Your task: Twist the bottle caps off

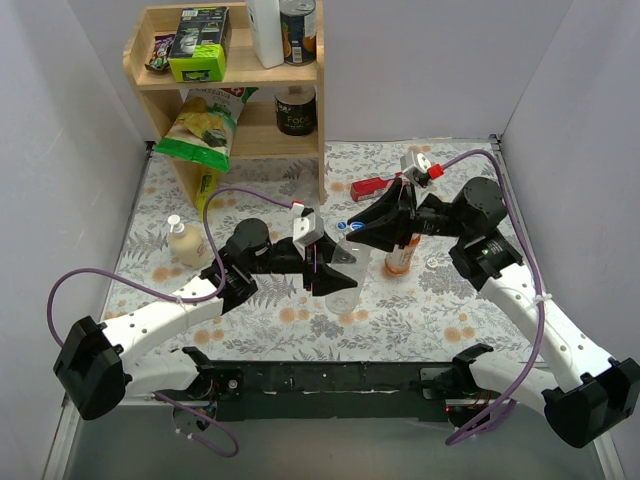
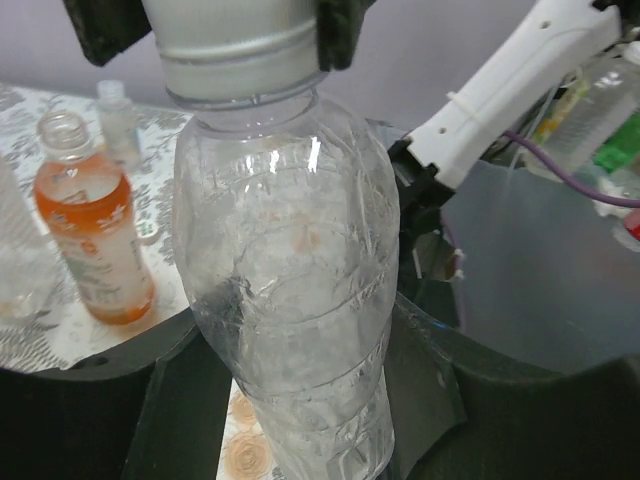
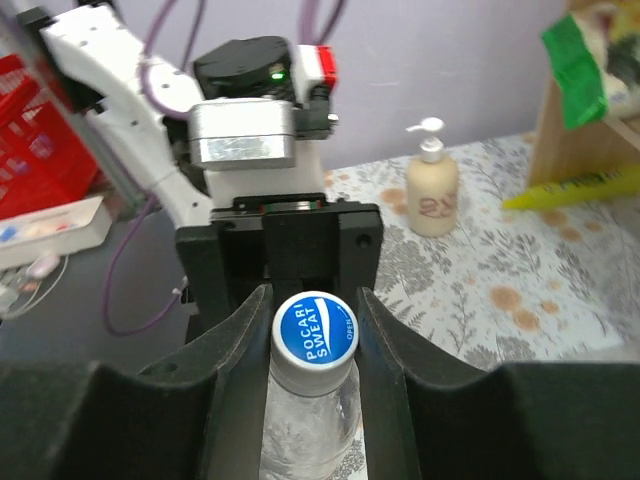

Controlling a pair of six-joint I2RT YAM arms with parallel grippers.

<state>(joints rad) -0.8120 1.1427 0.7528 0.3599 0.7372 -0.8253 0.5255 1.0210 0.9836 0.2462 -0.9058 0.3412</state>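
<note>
A clear colourless bottle [image 1: 345, 280] is held upright in the air over the table's middle. My left gripper [image 1: 335, 270] is shut on its body; the left wrist view shows the bottle [image 2: 290, 290] filling the space between my fingers [image 2: 440, 400]. My right gripper [image 1: 355, 230] is shut on its cap [image 3: 315, 330], which is whitish with a blue printed top, and my fingers [image 3: 235, 340] press both sides. The cap's side shows in the left wrist view [image 2: 235, 50]. An orange-liquid bottle [image 1: 398, 257] stands just right of it, with its neck open and no cap [image 2: 90, 240].
A wooden shelf [image 1: 235, 80] at the back left holds boxes, tins and a white container [image 1: 265, 30]. A chips bag [image 1: 200, 130] hangs off it. A soap pump bottle [image 1: 188, 242] stands at the left. A red tool [image 1: 375, 186] lies behind my right gripper.
</note>
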